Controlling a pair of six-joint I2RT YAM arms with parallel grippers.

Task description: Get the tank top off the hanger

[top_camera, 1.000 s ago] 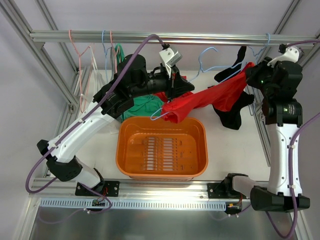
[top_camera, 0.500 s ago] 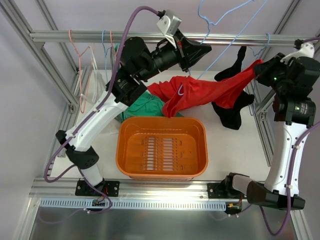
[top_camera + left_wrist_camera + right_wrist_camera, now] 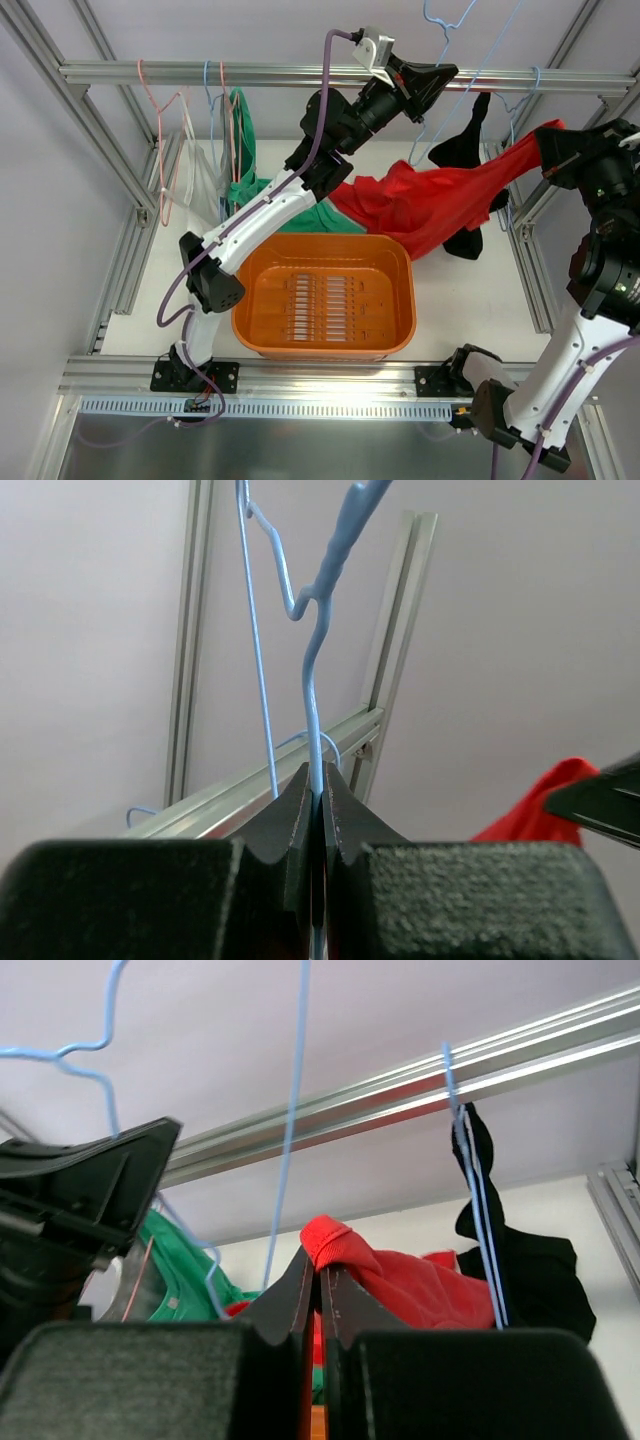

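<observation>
The red tank top (image 3: 430, 205) hangs stretched from the middle of the table up to the right. My right gripper (image 3: 556, 150) is shut on its upper right end, and the wrist view shows the red fabric (image 3: 400, 1280) pinched between the jaws of that gripper (image 3: 320, 1265). My left gripper (image 3: 445, 75) is raised above the top rail and shut on the thin blue wire hanger (image 3: 470, 60). The left wrist view shows the wire (image 3: 312, 680) clamped at the jaw tips (image 3: 318, 780). I cannot tell whether the hanger's lower end touches the top.
An orange basket (image 3: 240, 290) stands at the front middle. A green garment (image 3: 296, 212) lies behind it, with another on the rail (image 3: 240, 130). A black garment (image 3: 468, 145) hangs on a blue hanger at the right. Pink and white hangers (image 3: 170, 110) hang at the left.
My left gripper has risen and moved right with the blue hanger, lifting it above the rail. My right gripper has moved right and pulled the red top away with it.
</observation>
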